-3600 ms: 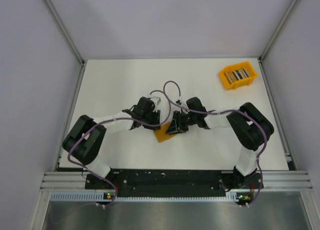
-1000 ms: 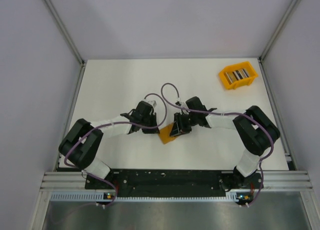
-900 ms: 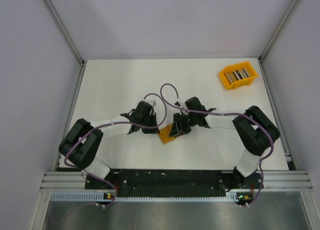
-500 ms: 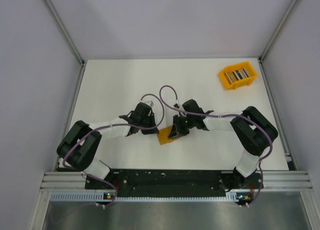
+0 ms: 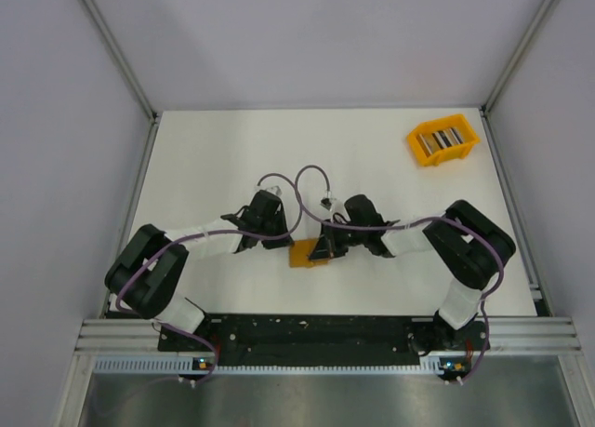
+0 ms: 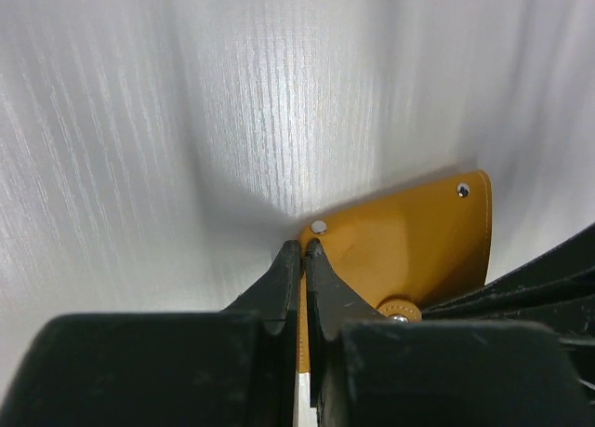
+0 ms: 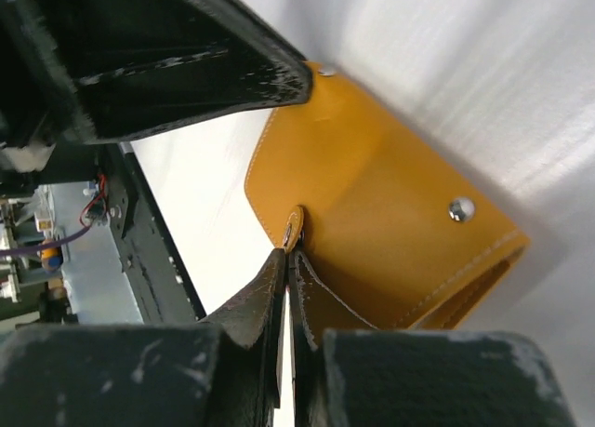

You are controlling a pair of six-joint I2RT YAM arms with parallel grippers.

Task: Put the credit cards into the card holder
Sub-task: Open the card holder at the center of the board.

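My left gripper (image 6: 303, 252) pinches the card holder (image 6: 409, 246) corner, right gripper (image 7: 287, 260) its clasp tab (image 7: 293, 230), both clamped tight. I see the credit cards (image 5: 443, 138) back right, nearer that arm

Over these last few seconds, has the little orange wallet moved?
Yes. The wallet has swung round: earlier it lay askew, now its edges run about parallel to the black rail at the near edge.
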